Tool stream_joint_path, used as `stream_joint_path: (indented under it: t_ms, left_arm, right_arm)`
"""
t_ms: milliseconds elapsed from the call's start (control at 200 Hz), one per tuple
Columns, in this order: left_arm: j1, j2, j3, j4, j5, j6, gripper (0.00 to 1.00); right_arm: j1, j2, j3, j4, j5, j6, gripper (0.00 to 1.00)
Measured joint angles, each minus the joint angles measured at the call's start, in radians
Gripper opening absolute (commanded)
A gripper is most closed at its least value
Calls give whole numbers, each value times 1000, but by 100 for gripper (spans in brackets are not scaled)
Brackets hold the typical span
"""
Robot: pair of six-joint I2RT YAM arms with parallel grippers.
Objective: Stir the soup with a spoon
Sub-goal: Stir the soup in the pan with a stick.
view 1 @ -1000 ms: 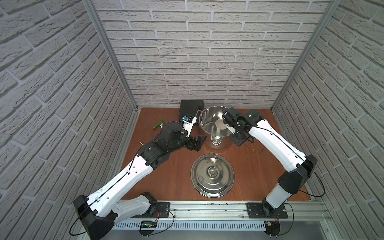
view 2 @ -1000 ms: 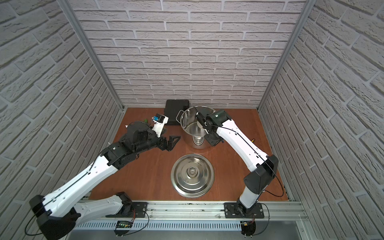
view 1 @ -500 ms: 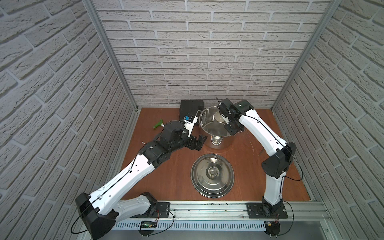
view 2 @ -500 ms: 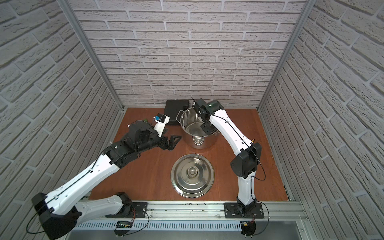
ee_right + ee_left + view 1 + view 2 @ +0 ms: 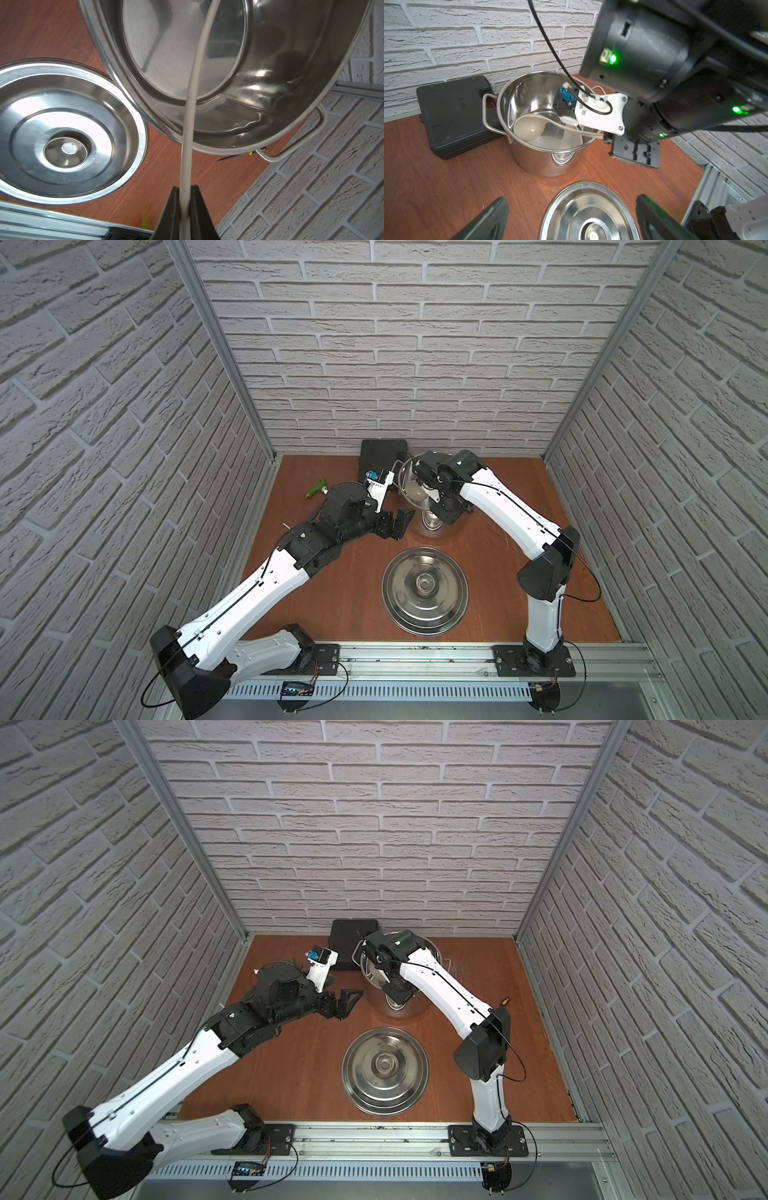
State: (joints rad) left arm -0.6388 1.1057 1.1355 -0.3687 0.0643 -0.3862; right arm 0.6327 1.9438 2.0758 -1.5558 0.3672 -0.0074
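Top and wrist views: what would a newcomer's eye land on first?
The shiny stockpot at the back, with the right claw shut on a cream ladle dipped inside it. Then the big steel lid lying in front, and the left claw open beside the stockpot.

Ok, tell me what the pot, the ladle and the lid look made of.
Pot: looks like polished stainless steel, judging by mirror reflections on its wall. Ladle: probably plastic, cream and dull, without metallic reflections. Lid: seemingly the same shiny steel, with bright glare and concentric rings.
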Motion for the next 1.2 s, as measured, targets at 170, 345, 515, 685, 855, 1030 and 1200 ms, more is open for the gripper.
stream_joint_path:
  t_ms: [170,345,515,685,855,1030,1200]
  left_arm:
    - [0,-3,-13,21,-8,0,98]
    - [0,-3,-14,40,-8,0,98]
    - [0,-3,-14,54,-8,0,98]
    - [0,-3,-16,56,-10,-2,98]
    - [0,-3,-22,55,-30,-15,98]
    - [0,-4,-27,55,-48,-18,98]
    - [0,-3,-27,56,-58,-19,98]
  right_arm:
    - [-1,-120,-130,-9,16,0,2]
    - [-16,-203,-180,-24,60,4,2]
    - [-49,-182,-168,-35,90,4,2]
    - [-76,-70,-28,-44,114,10,2]
    - [-74,5,63,-34,97,11,2]
    - [-53,33,88,-33,72,11,2]
    - [-6,33,90,-39,47,12,2]
